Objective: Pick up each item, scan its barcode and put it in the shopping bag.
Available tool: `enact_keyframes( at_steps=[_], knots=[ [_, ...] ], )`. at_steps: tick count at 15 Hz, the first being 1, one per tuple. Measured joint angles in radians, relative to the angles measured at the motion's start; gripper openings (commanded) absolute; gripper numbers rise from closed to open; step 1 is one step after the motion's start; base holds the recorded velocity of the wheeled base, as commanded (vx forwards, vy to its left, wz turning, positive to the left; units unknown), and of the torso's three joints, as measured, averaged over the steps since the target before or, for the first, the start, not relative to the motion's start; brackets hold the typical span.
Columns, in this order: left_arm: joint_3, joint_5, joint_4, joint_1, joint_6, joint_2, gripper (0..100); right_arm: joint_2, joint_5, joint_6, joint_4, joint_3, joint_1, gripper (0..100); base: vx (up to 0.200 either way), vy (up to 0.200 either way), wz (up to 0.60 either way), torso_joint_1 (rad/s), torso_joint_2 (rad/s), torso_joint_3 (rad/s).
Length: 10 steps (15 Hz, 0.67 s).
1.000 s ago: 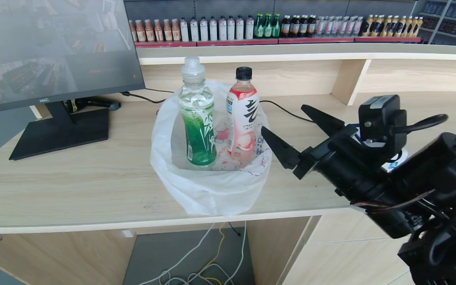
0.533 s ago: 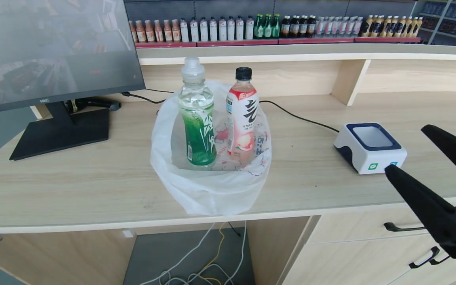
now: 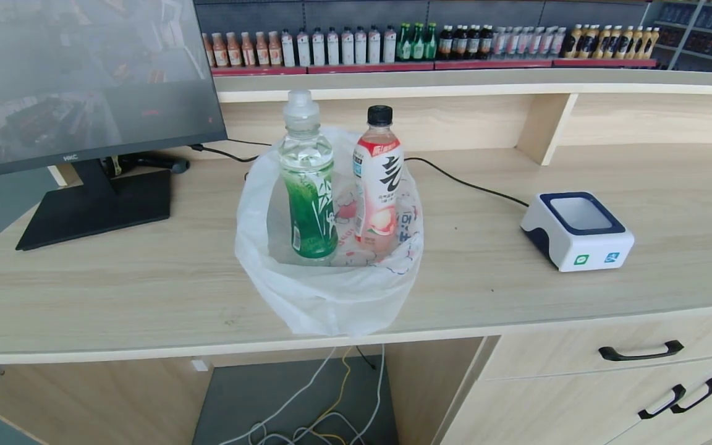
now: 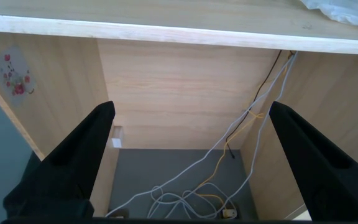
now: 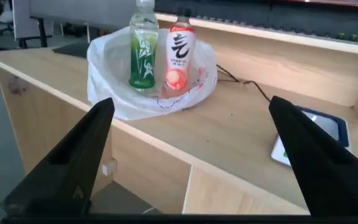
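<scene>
The white plastic shopping bag [image 3: 325, 303] sits open on the wooden counter [image 3: 146, 278], near its front edge. Two bottles stand upright in it, side by side. The green-labelled bottle [image 3: 309, 204] of clear drink is at the 9 o'clock side. The pink-labelled bottle [image 3: 379, 185] with a black cap is at the 3 o'clock side.

At 3 o'clock from the bag, well apart, rests the white and blue barcode scanner [image 3: 577, 230]. Its black cable [image 3: 455, 179] runs back behind the bag. A dark monitor [image 3: 78, 80] on a black stand is at 10 o'clock.

At 12 o'clock, beyond the raised ledge, a store shelf [image 3: 430, 43] holds rows of drinks. Drawers [image 3: 640, 371] sit under the counter at 4 o'clock, and loose wires [image 3: 306, 420] hang at 6 o'clock.

The left gripper [image 4: 191, 162] has its fingers spread wide, low before the counter's open underside. The right gripper [image 5: 191, 162] is likewise spread wide, off the front edge and facing the bag.
</scene>
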Motion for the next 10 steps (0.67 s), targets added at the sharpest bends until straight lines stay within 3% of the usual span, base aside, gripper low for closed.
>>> enact_keyframes(
  at_steps=[2,5,8,10],
  knots=[
    [0.000,0.000,0.000,0.000,0.000,0.000,100,-0.210,-0.002,-0.023,0.336,0.001,-0.026,100,0.000,0.000,0.00,0.000,0.00,0.000],
    [0.000,0.000,0.000,0.000,0.000,0.000,100,-0.393,-0.004,-0.030,0.597,0.002,-0.064,100,0.000,0.000,0.00,0.000,0.00,0.000],
    [0.000,0.000,0.000,0.000,0.002,0.000,100,-0.450,-0.003,0.004,0.624,-0.006,-0.147,100,0.000,0.000,0.00,0.000,0.00,0.000],
    [0.000,0.000,0.000,0.000,0.003,0.000,100,-0.434,0.005,0.077,0.628,-0.008,-0.265,100,0.000,0.000,0.00,0.000,0.00,0.000]
  ],
)
